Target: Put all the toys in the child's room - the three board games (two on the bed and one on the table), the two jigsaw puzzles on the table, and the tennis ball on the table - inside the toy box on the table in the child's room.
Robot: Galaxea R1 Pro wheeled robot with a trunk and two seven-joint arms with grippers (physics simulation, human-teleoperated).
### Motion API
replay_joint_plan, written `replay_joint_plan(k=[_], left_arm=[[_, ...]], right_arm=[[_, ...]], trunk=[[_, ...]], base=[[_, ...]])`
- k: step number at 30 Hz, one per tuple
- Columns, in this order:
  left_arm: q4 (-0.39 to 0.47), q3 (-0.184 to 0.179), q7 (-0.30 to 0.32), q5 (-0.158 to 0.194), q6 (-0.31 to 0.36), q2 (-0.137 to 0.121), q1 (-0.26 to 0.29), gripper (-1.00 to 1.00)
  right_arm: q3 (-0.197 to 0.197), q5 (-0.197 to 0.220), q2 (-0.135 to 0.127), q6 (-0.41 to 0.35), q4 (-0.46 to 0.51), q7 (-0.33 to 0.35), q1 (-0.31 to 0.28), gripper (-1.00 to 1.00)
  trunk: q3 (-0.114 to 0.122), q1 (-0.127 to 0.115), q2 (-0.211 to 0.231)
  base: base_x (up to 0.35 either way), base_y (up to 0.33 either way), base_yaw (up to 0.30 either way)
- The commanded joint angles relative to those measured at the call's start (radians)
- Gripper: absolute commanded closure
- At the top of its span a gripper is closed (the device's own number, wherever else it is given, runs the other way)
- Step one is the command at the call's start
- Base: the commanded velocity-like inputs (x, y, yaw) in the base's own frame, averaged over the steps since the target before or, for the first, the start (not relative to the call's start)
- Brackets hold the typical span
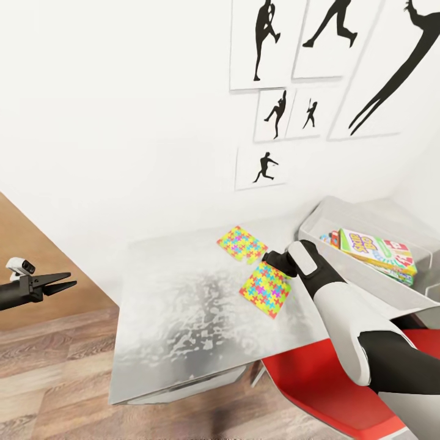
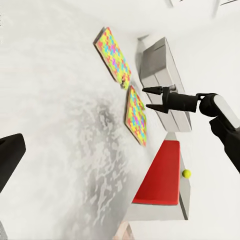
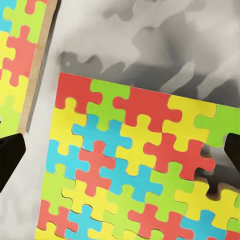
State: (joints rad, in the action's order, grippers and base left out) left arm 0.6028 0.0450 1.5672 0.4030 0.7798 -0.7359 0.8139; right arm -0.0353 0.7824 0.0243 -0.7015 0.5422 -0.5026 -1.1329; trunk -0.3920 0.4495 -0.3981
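- Right pincer (image 1: pixel 270 256) released, jaws spread, hanging just above the nearer jigsaw puzzle (image 1: pixel 266 289). In the right wrist view both dark fingertips (image 3: pixel 10 157) straddle that puzzle (image 3: pixel 135 170); can't tell if they touch it.
- Nearer puzzle lies flat on the surface (image 1: pixel 183 318), toward its right edge, a little in from the front edge.
- Second jigsaw puzzle (image 1: pixel 242 243) lies flat further back, near the rear edge along the wall. The two puzzles sit corner to corner, almost touching; a narrow strip of surface shows between them in the right wrist view (image 3: pixel 22 55).
- Toy box (image 1: pixel 366 281) stands on the right end of that surface, just beside the puzzles. Inside it: SKIP-BO board game (image 1: pixel 379 253) lying flat, with a small blue box edge (image 1: pixel 327 237) peeking out at its end nearest the puzzles.
- Left pincer (image 1: pixel 61 282) off the left edge of the surface, over the wood floor (image 1: pixel 55 366), well apart from all toys. Jaws spread open, nothing between them.
- Left wrist view: both puzzles (image 2: pixel 135 117) (image 2: pixel 112 52) flat on the surface, right pincer (image 2: pixel 151 98) just above the nearer one, toy box (image 2: pixel 160 80) behind it.
- Same view: tennis ball (image 2: pixel 186 173) beside the red chair (image 2: pixel 160 175); what it rests on I can't tell.
- Red chair (image 1: pixel 330 385) at the front right corner of the surface, under the right arm.
- Black silhouette prints (image 1: pixel 318 79) on the white wall behind.
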Motion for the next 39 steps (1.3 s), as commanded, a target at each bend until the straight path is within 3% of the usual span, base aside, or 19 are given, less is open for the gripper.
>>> replay_joint_plan(k=[1,21,39], left_arm=[[0.0,-0.001,0.004,0.0,0.01,0.0,0.001,-1.0],[0.0,-0.002,0.004,0.0,0.01,0.0,0.001,-1.0],[0.0,-0.001,0.004,0.0,0.011,0.0,0.001,-1.0]], right_arm=[[-0.004,0.01,-0.001,-0.001,0.001,-0.01,-0.001,-1.0],[-0.003,0.01,-0.001,-0.001,-0.002,-0.01,-0.001,-1.0],[-0.003,0.011,-0.001,-0.001,-0.002,-0.01,-0.001,-1.0]], trunk=[[-0.003,0.0,-0.002],[-0.008,0.0,-0.002],[-0.029,0.0,-0.002]], base=[[0.0,0.0,0.0],[0.0,0.0,0.0],[-0.002,0.0,0.0]])
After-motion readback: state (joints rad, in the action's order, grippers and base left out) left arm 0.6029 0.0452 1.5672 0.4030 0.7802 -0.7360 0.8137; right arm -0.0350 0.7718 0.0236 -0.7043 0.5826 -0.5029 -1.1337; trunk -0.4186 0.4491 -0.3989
